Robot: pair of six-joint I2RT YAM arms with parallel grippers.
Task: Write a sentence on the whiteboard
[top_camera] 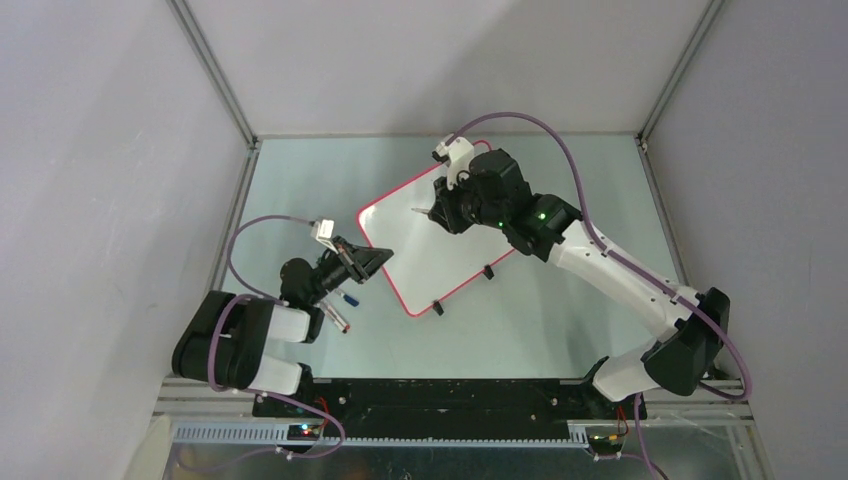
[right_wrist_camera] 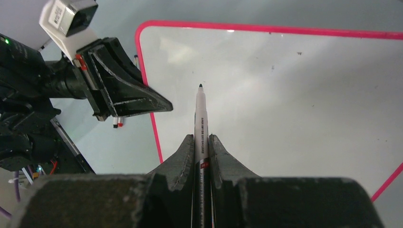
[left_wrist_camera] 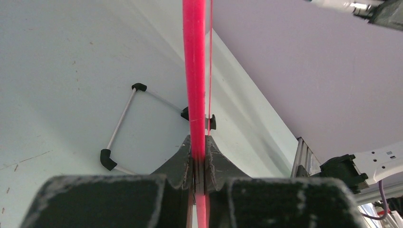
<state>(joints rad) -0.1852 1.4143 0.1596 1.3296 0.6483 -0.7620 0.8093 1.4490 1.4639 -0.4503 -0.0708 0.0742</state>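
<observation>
The whiteboard point(top_camera: 430, 250), glossy white with a red-pink rim, lies slanted near the table's middle, with two black clip feet point(top_camera: 488, 271) on its near edge. My left gripper point(top_camera: 384, 257) is shut on its left rim. In the left wrist view the rim point(left_wrist_camera: 194, 71) runs edge-on between the closed fingers of the left gripper point(left_wrist_camera: 199, 145). My right gripper point(top_camera: 438, 213) hovers over the board's far part, shut on a grey marker point(right_wrist_camera: 201, 123). The marker's black tip point(right_wrist_camera: 200, 86) points at the white surface point(right_wrist_camera: 294, 95); I cannot tell whether it touches. The board shows only tiny specks.
Three loose markers point(top_camera: 340, 315) lie on the table beside the left arm, also visible as markers point(right_wrist_camera: 119, 124) in the right wrist view. A wire stand with black ends point(left_wrist_camera: 121, 126) shows left of the rim. Grey walls and aluminium posts point(top_camera: 215, 70) enclose the table.
</observation>
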